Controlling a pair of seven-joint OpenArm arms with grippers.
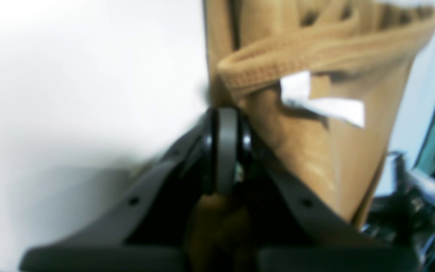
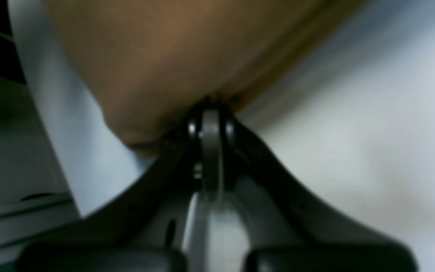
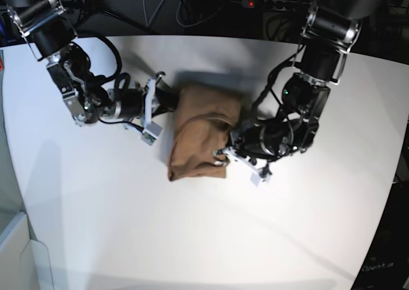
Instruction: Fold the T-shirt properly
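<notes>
With T-shirt [image 3: 199, 137] bunched at frame centre on white table [image 3: 96, 207], left gripper [image 3: 225, 151] pinches collar edge, right gripper [image 3: 167, 98] pinches opposite edge: 2 clamped grips, likely to carry the fold.

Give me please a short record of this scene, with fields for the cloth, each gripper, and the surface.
cloth: tan T-shirt, bunched, partly lifted between both arms
collar and tag: ribbed collar and white tag visible beside the left gripper
left gripper: shut on the T-shirt near the collar
right gripper: shut on the T-shirt's opposite edge
surface: white table
</notes>
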